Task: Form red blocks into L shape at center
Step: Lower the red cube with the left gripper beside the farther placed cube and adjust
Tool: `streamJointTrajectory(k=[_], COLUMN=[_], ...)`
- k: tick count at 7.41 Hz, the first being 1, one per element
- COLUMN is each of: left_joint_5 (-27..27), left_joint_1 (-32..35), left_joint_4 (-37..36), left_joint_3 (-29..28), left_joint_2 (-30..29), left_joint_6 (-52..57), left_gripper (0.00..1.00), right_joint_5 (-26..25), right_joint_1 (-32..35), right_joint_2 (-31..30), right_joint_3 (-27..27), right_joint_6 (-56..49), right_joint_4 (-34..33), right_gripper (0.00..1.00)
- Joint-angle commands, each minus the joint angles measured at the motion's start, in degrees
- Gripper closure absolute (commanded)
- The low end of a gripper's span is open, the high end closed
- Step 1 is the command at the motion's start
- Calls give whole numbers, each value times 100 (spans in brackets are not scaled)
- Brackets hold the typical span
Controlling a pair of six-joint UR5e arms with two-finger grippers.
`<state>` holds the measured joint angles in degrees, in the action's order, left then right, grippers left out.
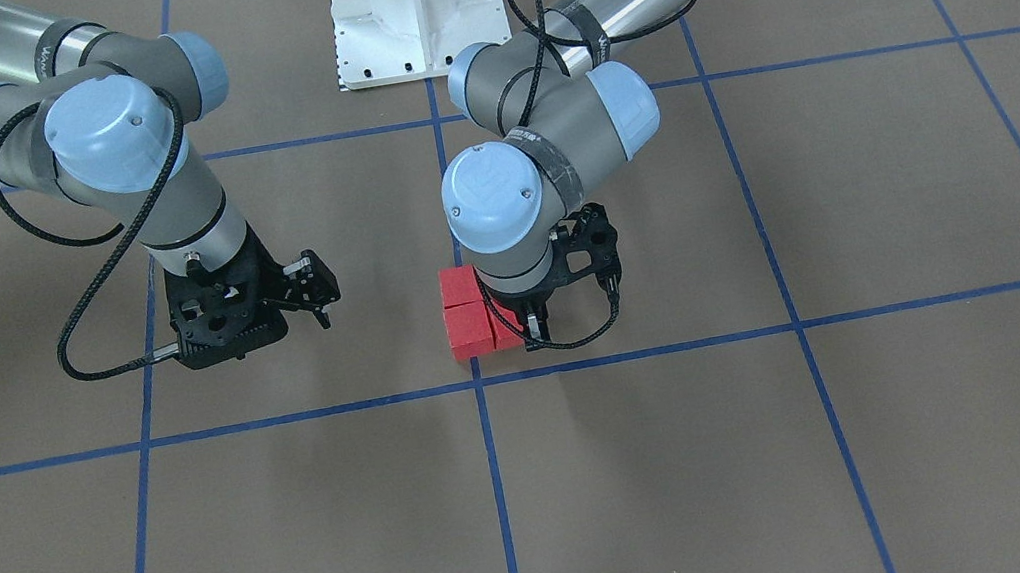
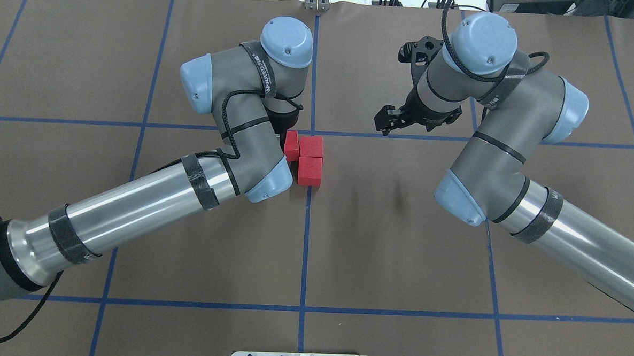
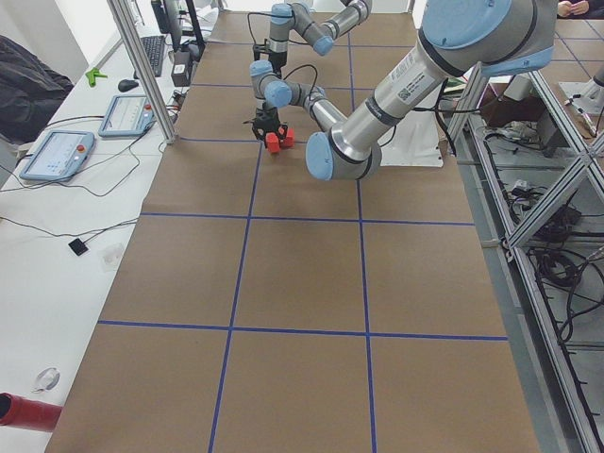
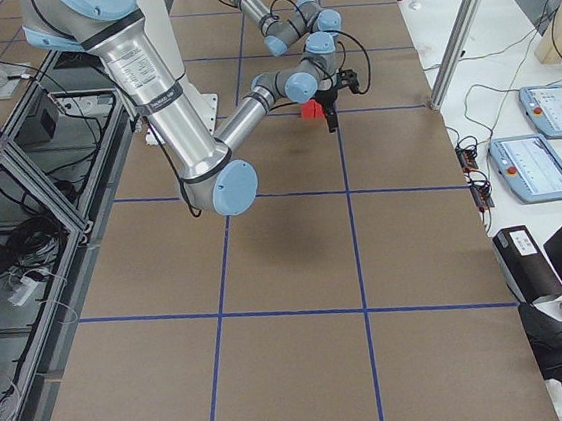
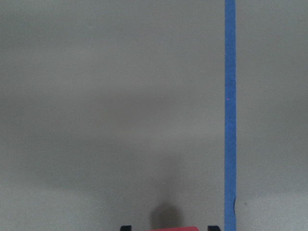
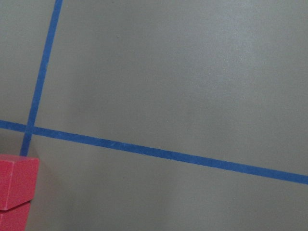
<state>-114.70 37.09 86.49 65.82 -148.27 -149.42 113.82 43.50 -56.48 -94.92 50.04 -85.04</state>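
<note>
Three red blocks lie together in an L just on the robot's side of the center crossing (image 2: 312, 132). Two of them (image 2: 311, 145) (image 2: 310, 171) lie along the blue line. The third (image 2: 291, 146) sits beside the far one, half under my left wrist. My left gripper (image 1: 531, 328) stands over this third block (image 1: 506, 327). In the left wrist view the block (image 5: 173, 229) shows between the fingertips, and the jaws are closed on it. My right gripper (image 1: 315, 290) is open and empty, apart from the blocks. Two blocks show in the right wrist view (image 6: 17, 175).
The white robot base plate (image 1: 416, 7) is at the robot's edge of the table. Blue tape lines (image 1: 779, 327) divide the brown surface into squares. Teach pendants (image 3: 57, 156) lie on the side table beyond the far edge. Both forearms reach in low over the table.
</note>
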Motion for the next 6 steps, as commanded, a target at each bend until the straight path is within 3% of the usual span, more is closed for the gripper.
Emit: streamJointTrajectory(k=[1, 6], left_joint_5=[9, 9], left_joint_1=[-9, -9], left_joint_4=[-1, -1], left_joint_3=[-7, -7], left_joint_2=[0, 9], left_joint_6=[0, 0], left_gripper=[100, 97], right_joint_5=[-9, 0], right_joint_1=[0, 0], right_joint_2=[-4, -4], right_joint_3=[9, 9], right_joint_6=[-3, -3], right_joint_4=[-4, -4], right_gripper=[1, 1])
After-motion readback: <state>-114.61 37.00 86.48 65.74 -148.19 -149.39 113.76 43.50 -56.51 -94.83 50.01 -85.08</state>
